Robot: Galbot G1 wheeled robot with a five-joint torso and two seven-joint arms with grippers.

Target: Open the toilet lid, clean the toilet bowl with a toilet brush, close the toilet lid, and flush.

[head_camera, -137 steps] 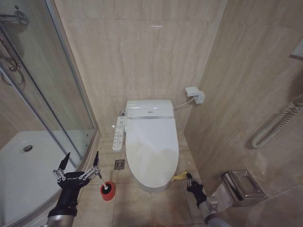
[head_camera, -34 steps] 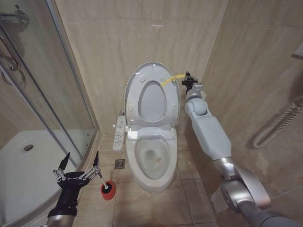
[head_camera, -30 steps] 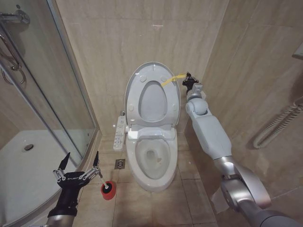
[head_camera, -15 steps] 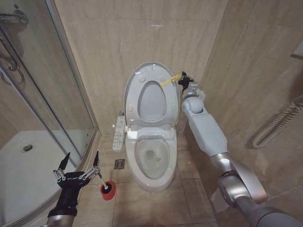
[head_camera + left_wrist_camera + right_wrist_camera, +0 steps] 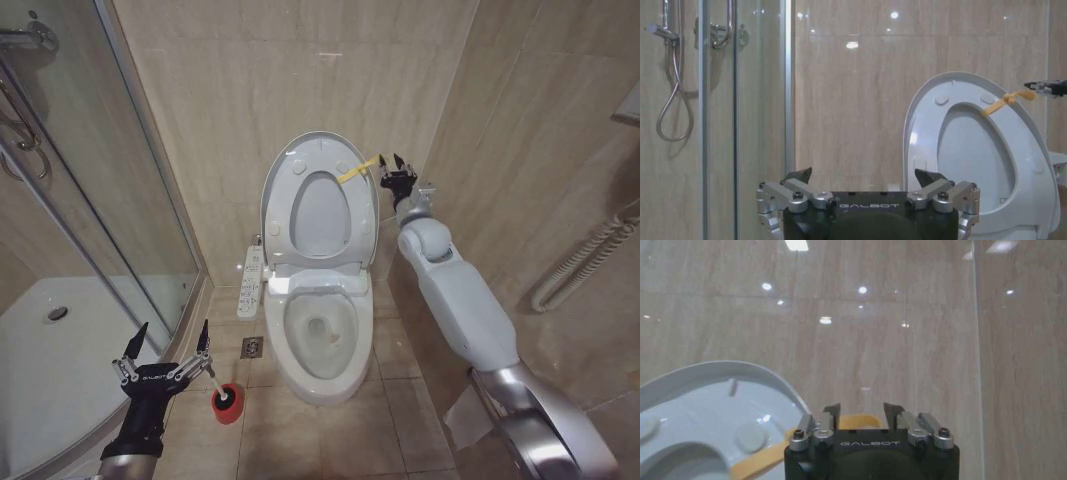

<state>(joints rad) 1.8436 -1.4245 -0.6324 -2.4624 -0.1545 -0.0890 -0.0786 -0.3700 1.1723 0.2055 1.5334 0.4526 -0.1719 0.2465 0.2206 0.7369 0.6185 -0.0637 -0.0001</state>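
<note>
Lid [image 5: 318, 190] stands raised, right claw [image 5: 396, 176] apart beside its strap [image 5: 358, 169]; brush [image 5: 226, 400] untouched near spread left claw [image 5: 168, 350], bowl [image 5: 320, 340] uncleaned.

right arm stretched up and forward, left arm parked low.

the right gripper [image 5: 394, 170] sits at the end of a long grey arm raised high and reaching away from the body, its dark fingers [image 5: 833, 416] spread apart with a gap between them. the left gripper [image 5: 166, 345] hangs low by the robot's left side, wrist upright, its fingers splayed wide apart.
</note>
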